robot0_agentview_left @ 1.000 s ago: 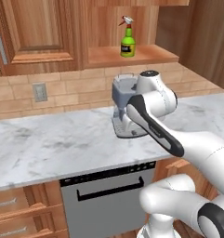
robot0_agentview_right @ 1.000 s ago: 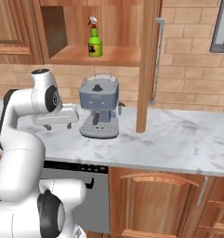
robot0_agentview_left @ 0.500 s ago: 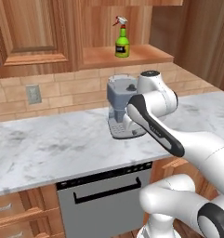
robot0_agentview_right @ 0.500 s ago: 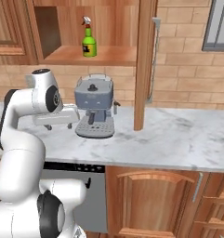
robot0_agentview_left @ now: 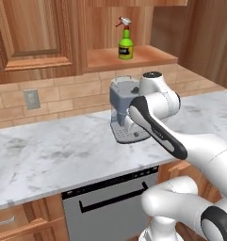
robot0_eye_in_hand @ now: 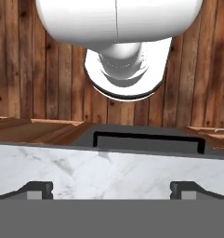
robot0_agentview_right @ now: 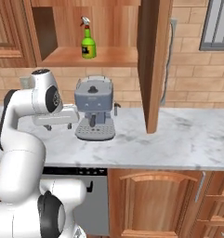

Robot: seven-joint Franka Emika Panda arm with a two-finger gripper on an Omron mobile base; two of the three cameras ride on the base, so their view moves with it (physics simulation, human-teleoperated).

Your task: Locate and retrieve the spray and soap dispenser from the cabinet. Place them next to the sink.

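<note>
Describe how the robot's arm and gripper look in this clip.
The arm is glossy white with rounded, tube-like links and dark grey to black bands at its joints. No cables are visible. The gripper has two small dark grey, blocky fingertips.

The robot arm (robot0_agentview_left: 155,117) is shiny white and round like fat tubes, with black rings at its joints and small dark jaws.

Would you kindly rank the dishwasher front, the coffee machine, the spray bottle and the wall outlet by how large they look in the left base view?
1. Dishwasher front, nearest the camera, which flatters it.
2. Coffee machine, partly hidden by the arm.
3. Spray.
4. Outlet. It looks close to the spray in size, so these last two are unsure.
</note>
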